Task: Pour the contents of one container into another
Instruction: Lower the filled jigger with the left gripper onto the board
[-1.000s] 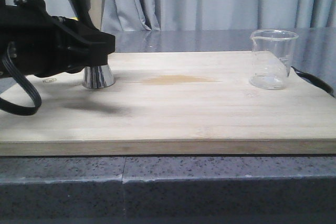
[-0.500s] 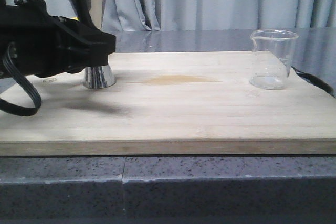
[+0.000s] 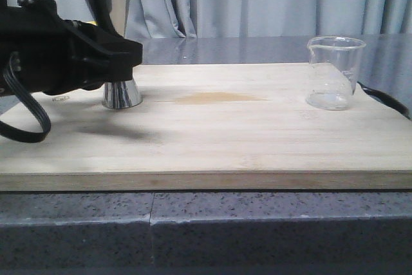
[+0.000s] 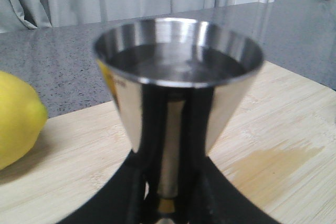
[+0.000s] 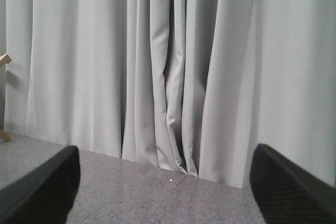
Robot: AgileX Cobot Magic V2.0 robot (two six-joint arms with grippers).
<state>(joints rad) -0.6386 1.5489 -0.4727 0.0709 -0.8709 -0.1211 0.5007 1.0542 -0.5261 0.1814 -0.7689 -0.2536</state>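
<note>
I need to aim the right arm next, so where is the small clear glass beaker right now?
In the front view the small clear glass beaker stands upright at the far right of the wooden board, alone, well apart from the steel hourglass jigger on the left.

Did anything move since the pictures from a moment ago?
Nothing visibly moved. The left gripper stays around the waist of the steel jigger, which still stands upright on the wooden board. The glass beaker is still at the board's right end, untouched, and the right gripper stays open, away from it.
</note>
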